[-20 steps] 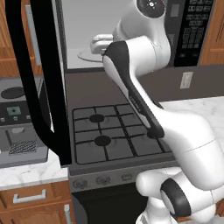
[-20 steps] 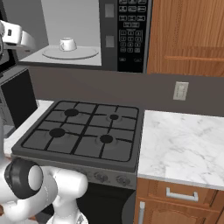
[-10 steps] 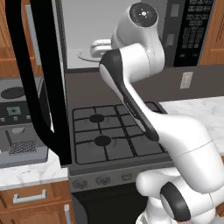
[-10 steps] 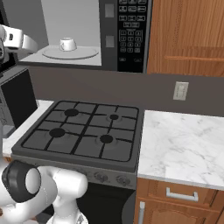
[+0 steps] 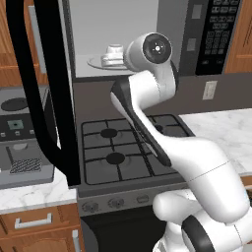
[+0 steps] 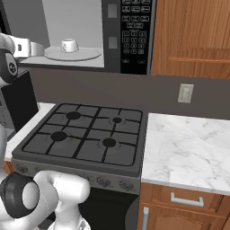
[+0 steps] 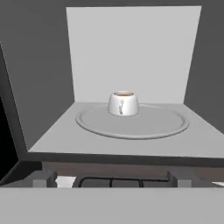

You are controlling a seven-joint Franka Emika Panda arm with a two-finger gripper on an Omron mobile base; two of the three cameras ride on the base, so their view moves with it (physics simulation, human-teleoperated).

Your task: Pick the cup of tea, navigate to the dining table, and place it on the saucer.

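The cup of tea (image 7: 123, 103), white with a dark mark on its side and brown tea inside, stands on the round turntable plate (image 7: 148, 124) inside the open microwave. It also shows in the right base view as the cup (image 6: 68, 45) and in the left base view as the cup (image 5: 114, 49), partly behind my arm. My gripper (image 7: 113, 180) is open, level with the microwave's mouth and still outside it, well short of the cup, with nothing between the fingers (image 7: 43, 178). The dining table and the saucer are out of view.
The microwave door (image 5: 47, 88) hangs open to the left, black and tall. Below lies a black gas stove (image 6: 85, 137). A marble counter (image 6: 188, 150) runs to the right under wooden cabinets (image 6: 193, 36). A grey coffee machine (image 5: 19, 133) sits on the left.
My arm's upper joint has dropped lower and the hand has shifted a little toward the microwave opening. The cup has not moved and the gripper stays open.
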